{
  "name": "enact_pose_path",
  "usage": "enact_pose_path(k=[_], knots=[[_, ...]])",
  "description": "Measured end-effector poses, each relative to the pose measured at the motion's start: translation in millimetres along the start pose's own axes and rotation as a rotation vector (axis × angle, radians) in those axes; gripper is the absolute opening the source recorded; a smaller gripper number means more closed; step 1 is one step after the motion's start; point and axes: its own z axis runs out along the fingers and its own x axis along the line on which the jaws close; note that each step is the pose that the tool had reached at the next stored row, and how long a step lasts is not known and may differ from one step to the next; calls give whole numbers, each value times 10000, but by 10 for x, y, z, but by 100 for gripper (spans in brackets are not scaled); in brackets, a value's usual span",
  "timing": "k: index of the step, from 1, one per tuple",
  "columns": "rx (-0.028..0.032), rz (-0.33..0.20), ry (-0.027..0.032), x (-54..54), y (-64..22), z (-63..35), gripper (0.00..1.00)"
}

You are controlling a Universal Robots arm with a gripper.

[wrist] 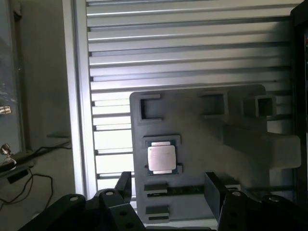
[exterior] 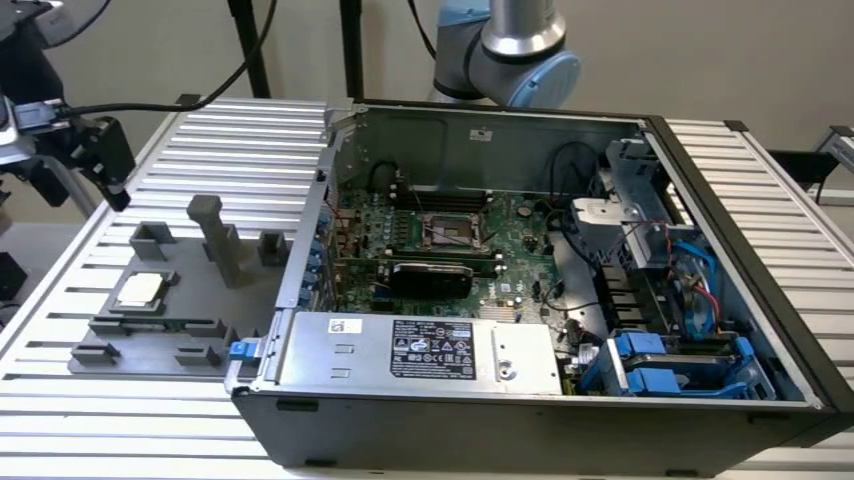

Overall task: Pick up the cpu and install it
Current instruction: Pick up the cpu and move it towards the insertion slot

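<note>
1. At the exterior view's left, the black two-fingered gripper (exterior: 83, 165) (wrist: 168, 192) hangs apart from everything below. Its claw is released, fingers spread with nothing between them.
2. Next, a flat grey plastic tray (exterior: 200, 297) (wrist: 202, 149) lies on the ribbed aluminium table (exterior: 254, 130) (wrist: 183, 62). The cpu (exterior: 140, 290) (wrist: 161, 158), a small square chip with a shiny silver top, sits in a recess of that tray, untouched.
3. Just beside the tray stands an open dark metal computer case (exterior: 534, 420) with a green motherboard (exterior: 521, 225) inside.
4. A silver metal box with a black label (exterior: 521, 350) lies along the case's near wall.
</note>
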Motion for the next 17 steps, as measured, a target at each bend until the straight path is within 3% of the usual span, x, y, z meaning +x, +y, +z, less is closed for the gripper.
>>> enact_pose_path(k=[9, 17], knots=[[-1, -10, -1, 0, -45, 161, 71], [-1, -11, 0, -5, -148, 304, 71]])
